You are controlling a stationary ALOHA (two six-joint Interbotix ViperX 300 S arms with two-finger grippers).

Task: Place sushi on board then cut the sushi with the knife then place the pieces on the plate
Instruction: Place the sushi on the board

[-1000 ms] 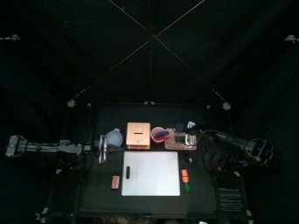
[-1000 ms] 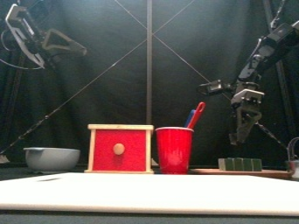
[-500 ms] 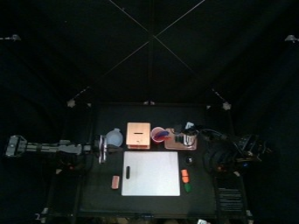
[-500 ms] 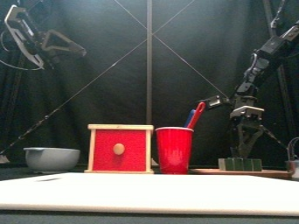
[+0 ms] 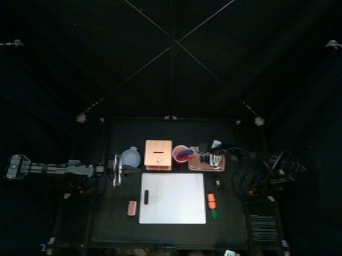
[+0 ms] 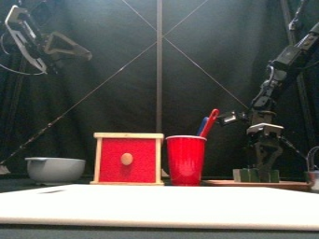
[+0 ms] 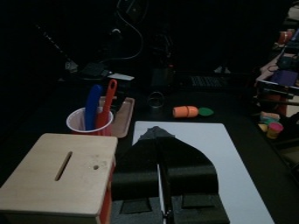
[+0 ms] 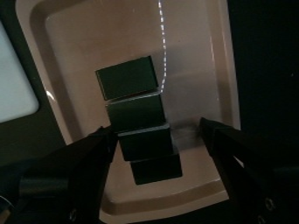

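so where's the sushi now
In the front view the sushi roll lies on the pink tray at right, beside the red cup, under the right gripper.

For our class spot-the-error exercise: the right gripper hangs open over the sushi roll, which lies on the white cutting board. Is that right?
No: the sushi roll lies on the pink tray, not the white cutting board, as the right wrist view shows. The right gripper does hang open over it.

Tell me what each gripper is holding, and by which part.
Nothing is held. The right gripper hangs open over the sushi roll on the pink tray; the left gripper is shut, empty.
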